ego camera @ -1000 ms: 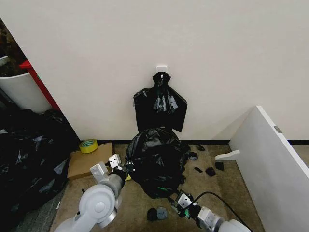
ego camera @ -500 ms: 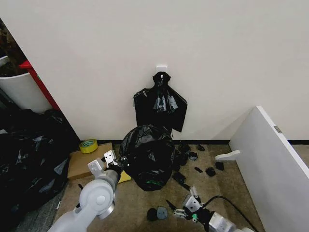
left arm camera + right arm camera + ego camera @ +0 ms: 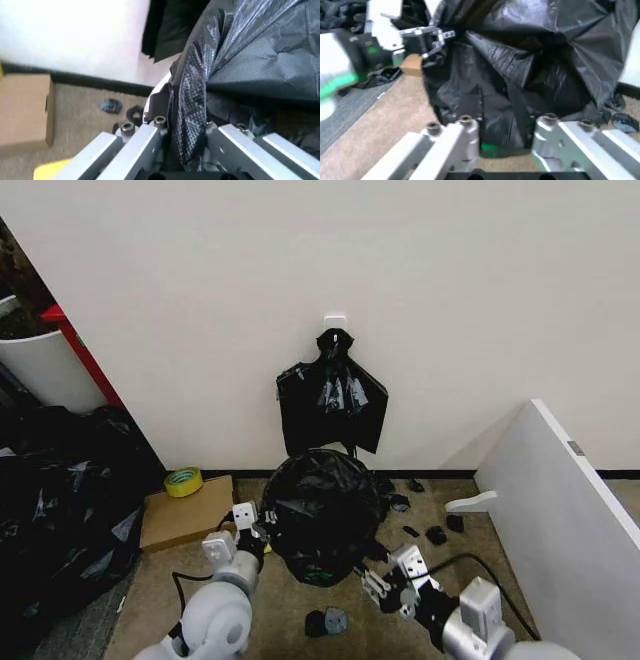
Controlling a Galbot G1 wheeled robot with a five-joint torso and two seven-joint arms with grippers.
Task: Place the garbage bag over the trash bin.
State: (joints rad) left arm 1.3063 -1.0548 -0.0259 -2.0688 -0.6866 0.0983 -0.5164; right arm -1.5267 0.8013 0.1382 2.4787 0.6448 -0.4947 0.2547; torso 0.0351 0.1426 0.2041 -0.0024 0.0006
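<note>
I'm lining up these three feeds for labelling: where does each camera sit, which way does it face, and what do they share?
Head view: on the robot's head, looking forward and down at the garbage bag by the wall; both arms show, the left gripper and the right gripper.
Left wrist view: on the left wrist, facing along its fingers, which pinch a fold of the bag.
Right wrist view: on the right wrist, facing the bag between its open fingers.
Shared: all show the bag; the right wrist view also shows the left gripper.

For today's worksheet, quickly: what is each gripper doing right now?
Left gripper: shut on a fold of the garbage bag.
Right gripper: open, just short of the bag's lower side, holding nothing.
</note>
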